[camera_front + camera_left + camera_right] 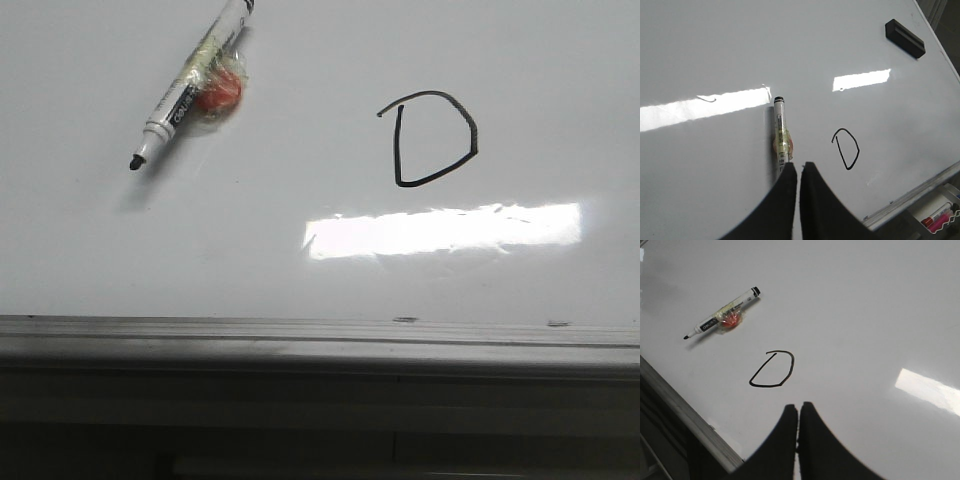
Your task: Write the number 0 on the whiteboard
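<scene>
The number 0 (pixel 432 140), one thin black hand-drawn marker loop with a straight left stroke, a rounded right side and a small tail at its upper left, sits on the large glossy white-grey whiteboard (pixel 300 290), right of the middle and somewhat above the grey metal rail (pixel 320 335) that runs along the board's lower edge. Nothing covers the loop; a bright strip of reflected light lies on the board between it and the rail.

Well to the left of the number lies one white marker pen with a black tip (pixel 185 90), uncapped, slanting with its tip toward the lower edge. An orange-red lump wrapped in clear tape (pixel 218 92) is fixed to the pen's barrel at about mid-length. A faint short black mark (pixel 707 99) shows on the board beyond the pen in the left wrist view, and one black rectangular eraser block (pixel 905 37) lies toward a far corner of the board. Past the board's edge, a tray holding red and pink markers (pixel 939 217) is partly visible.

The left gripper (pixel 799 167) has its two black fingers pressed nearly together, holding nothing, just over the pen's tip end. The right gripper (pixel 799 410) is likewise closed and empty, hanging above bare board near the number.
</scene>
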`<state>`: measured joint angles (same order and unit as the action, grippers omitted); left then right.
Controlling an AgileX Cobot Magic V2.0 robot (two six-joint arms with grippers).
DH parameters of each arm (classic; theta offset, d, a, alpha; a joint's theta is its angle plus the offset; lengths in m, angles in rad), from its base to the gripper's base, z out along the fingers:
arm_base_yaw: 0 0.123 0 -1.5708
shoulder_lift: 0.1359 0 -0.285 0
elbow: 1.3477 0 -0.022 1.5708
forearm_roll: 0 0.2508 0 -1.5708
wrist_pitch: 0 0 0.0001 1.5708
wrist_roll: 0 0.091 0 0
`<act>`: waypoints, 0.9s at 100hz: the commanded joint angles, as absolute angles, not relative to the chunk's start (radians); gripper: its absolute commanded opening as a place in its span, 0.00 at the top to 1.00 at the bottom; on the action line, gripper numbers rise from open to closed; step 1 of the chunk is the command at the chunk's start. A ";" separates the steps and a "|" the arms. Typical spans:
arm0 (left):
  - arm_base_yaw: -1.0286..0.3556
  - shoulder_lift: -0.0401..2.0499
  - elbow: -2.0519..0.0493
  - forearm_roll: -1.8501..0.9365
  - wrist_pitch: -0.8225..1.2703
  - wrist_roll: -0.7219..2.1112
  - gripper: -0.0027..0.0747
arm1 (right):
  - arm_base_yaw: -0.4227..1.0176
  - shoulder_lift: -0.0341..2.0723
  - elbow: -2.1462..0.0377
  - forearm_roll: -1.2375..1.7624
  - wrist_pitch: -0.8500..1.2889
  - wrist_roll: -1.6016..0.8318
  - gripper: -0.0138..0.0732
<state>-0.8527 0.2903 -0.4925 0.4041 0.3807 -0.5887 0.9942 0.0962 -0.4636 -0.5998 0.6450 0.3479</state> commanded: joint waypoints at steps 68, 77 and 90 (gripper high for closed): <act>-0.106 0.034 0.034 -0.026 0.220 0.120 0.99 | 0.987 0.108 -0.486 -0.639 0.578 0.348 0.90; -0.071 -0.022 0.037 -0.034 0.271 0.120 0.99 | 0.987 0.108 -0.486 -0.639 0.582 0.348 0.90; -0.043 -0.027 0.037 -0.042 0.265 0.120 0.99 | 0.987 0.108 -0.486 -0.639 0.583 0.348 0.90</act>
<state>-0.0587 -0.0044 0.0042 -0.0267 0.3222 0.1194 0.9942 0.0962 -0.4636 -0.6036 0.6469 0.3500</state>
